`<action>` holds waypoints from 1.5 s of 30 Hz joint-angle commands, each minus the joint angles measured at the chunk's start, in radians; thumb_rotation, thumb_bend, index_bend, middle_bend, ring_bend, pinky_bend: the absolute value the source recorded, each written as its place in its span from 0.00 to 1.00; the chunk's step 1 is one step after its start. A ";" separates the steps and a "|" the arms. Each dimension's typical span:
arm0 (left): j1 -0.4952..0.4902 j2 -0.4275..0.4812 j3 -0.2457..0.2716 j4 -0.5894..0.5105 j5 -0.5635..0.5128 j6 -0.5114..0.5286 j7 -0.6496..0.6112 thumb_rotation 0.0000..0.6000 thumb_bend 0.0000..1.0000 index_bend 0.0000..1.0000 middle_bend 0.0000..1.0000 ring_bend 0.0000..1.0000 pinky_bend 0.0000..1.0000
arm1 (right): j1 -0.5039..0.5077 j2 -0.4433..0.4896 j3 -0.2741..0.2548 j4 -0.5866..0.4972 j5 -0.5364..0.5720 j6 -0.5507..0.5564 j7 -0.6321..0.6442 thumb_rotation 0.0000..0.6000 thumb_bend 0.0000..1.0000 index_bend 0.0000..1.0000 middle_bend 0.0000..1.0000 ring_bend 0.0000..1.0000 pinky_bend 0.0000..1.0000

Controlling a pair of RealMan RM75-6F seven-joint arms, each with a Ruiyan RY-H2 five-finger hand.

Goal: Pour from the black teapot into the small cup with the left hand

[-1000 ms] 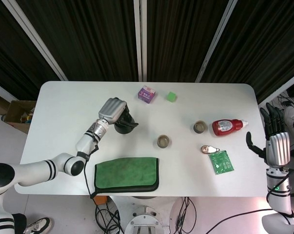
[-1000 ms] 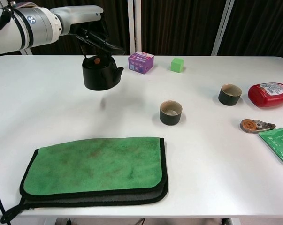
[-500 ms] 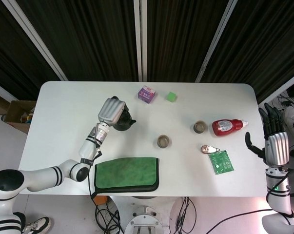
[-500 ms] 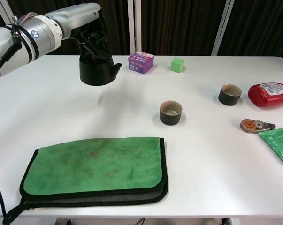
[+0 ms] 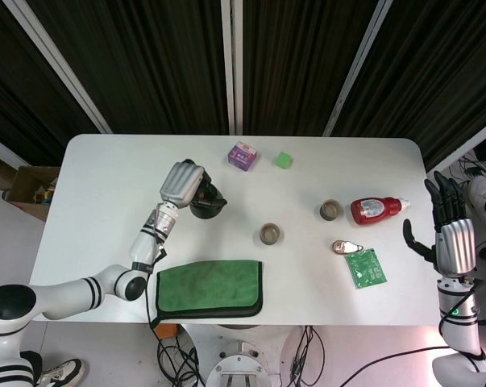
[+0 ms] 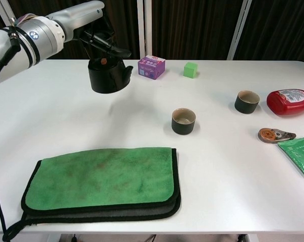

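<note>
Teapot (image 6: 108, 75), black, held aloft over rear-left part of white surface (image 6: 227, 166); a faint shadow lies on the surface under it. Left hand (image 5: 182, 182) grips it from above, fingers (image 6: 111, 48) wrapped at the handle/lid area; in the head view the hand covers most of the pot. Spout points right, toward the purple box (image 6: 152, 67). Pot roughly upright, poss. slight tilt; can't tell more.

Small cup (image 6: 184, 121), dark w/ pale inside, stands upright near surface centre, well apart from teapot, to its right and nearer the camera in chest view. Contents not discernible.

Second cup (image 6: 247, 101), same style, further right, just beside the red bottle (image 6: 290, 102), which lies on its side at the right edge. In front of the bottle: tape dispenser (image 6: 276, 134) and green packet (image 6: 299, 155), the two close together.

Green cube (image 6: 190, 69) at rear, right of the purple box, near but not touching.

Green cloth (image 6: 100, 183), folded, dark border, lies flat at front-left.

Right hand (image 5: 450, 234) seen in head view only, off the right edge of the surface, fingers spread and pointing away, holding nothing.

Left forearm (image 6: 38, 35) enters from upper left in chest view.
</note>
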 commanded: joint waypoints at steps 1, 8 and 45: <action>0.004 -0.002 -0.005 -0.001 0.004 0.000 0.002 0.99 0.19 1.00 1.00 1.00 0.37 | 0.000 0.000 -0.002 0.001 -0.001 -0.001 0.002 1.00 0.41 0.00 0.00 0.00 0.00; 0.015 -0.003 -0.013 0.007 0.056 -0.003 -0.061 0.86 0.21 1.00 1.00 1.00 0.37 | 0.000 0.000 -0.002 0.001 -0.001 -0.002 0.005 1.00 0.38 0.00 0.00 0.00 0.00; 0.039 -0.033 -0.051 0.029 0.105 0.006 -0.087 1.00 0.40 1.00 1.00 1.00 0.38 | -0.002 -0.008 -0.010 0.018 -0.001 -0.008 0.016 1.00 0.36 0.00 0.00 0.00 0.00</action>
